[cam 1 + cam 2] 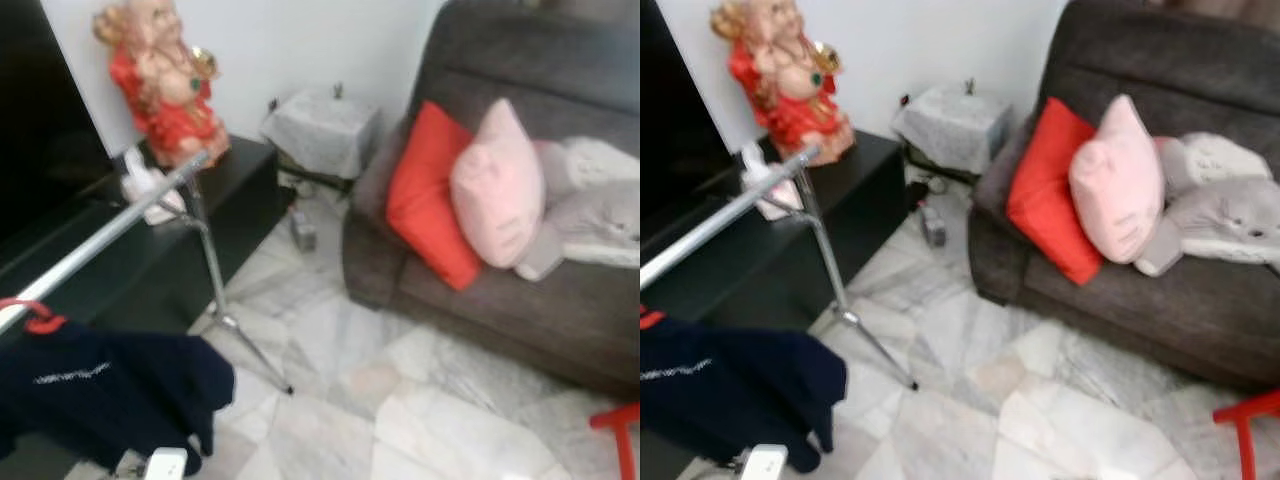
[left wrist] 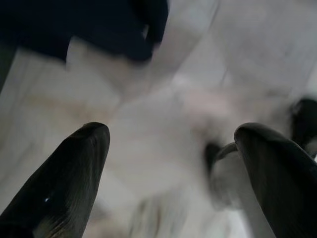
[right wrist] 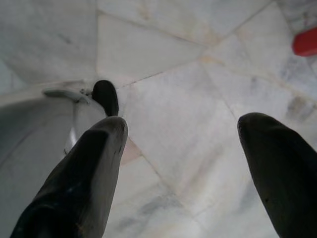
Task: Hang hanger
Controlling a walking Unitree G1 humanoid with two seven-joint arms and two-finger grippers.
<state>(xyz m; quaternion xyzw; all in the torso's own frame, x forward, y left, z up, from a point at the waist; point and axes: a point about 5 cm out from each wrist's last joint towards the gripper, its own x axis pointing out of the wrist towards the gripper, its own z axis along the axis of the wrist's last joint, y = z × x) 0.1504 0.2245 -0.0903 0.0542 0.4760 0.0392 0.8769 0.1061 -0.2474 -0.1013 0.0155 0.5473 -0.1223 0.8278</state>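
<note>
**Hanger on the rail, both grippers empty**

The red hanger (image 1: 35, 318) sits hooked over the silver rail (image 1: 105, 228) of the garment rack, near the rail's lower-left end as the head cameras see it, with a dark navy garment (image 1: 105, 392) draped from it and hanging below the rail. Judged from this, the hanging itself looks done; what may be left is only to pull away and confirm the hanger sits steady, since blur hides the hook's exact seat on the rail.

The left gripper (image 2: 173, 163) has its fingers spread wide with nothing between them, pointing at the marble floor (image 1: 400, 400); a corner of the navy garment shows beyond its fingers, so it is near the garment but apart from it. The right gripper (image 3: 181, 163) is likewise wide and empty over the floor.

Past the rack stand a black desk (image 1: 240, 175) carrying a red-robed figurine (image 1: 165, 85), and a grey sofa (image 1: 560, 300) with a red cushion (image 1: 425, 195) and a pink cushion (image 1: 495, 185).
</note>
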